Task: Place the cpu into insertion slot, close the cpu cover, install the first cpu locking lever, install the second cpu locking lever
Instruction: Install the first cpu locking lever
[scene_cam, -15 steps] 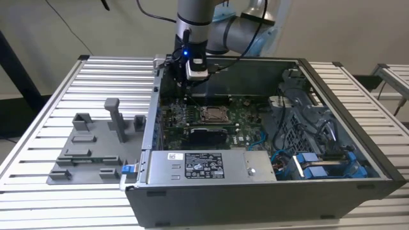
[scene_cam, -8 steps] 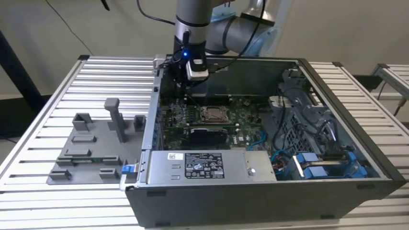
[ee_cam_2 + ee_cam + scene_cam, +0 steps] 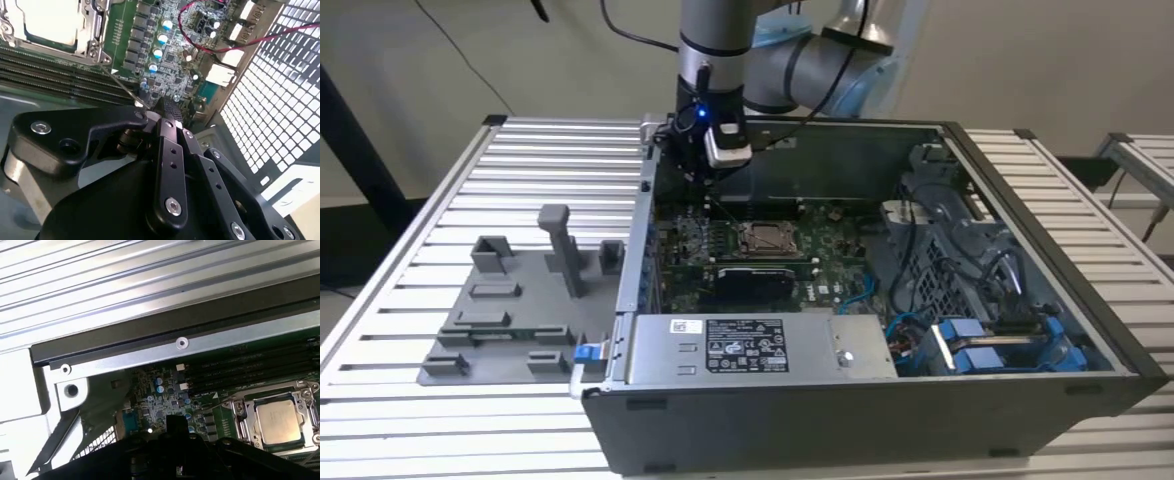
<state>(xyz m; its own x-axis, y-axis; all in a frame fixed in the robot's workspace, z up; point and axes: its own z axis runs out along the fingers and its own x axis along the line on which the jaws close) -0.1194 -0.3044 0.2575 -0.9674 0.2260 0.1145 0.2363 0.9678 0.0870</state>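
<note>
The surface (image 3: 467, 190) is a slatted metal bench. It carries an open computer case (image 3: 854, 410) and, towards the exterior view's left, a grey fixture (image 3: 507, 320). A plain wall stands behind.

1. Arm: the arm reaches down into the case at its far corner on the exterior view's left, over the green circuit board (image 3: 175, 55).
2. End effector (image 3: 708, 190): in the second wrist view the end effector (image 3: 169, 111) is clenched, with both fingertips drawn together just above the board edge. A thin wire lever (image 3: 120, 82) runs from the socket corner to a point just beside the fingertips. It cannot be told whether the lever is caught between them.
3. The cpu (image 3: 279, 419): it lies flat in the insertion slot (image 3: 765, 240), near the middle of the board and apart from the end effector (image 3: 176, 426). Its pale metal top (image 3: 50, 20) faces up.
4. The cpu cover (image 3: 249, 426): the silver frame lies down around the cpu.
5. Other parts: a red wire (image 3: 240, 42) crosses the board near the perforated case wall. A grey box with a white label (image 3: 747, 345) sits at the near side of the case.
</note>
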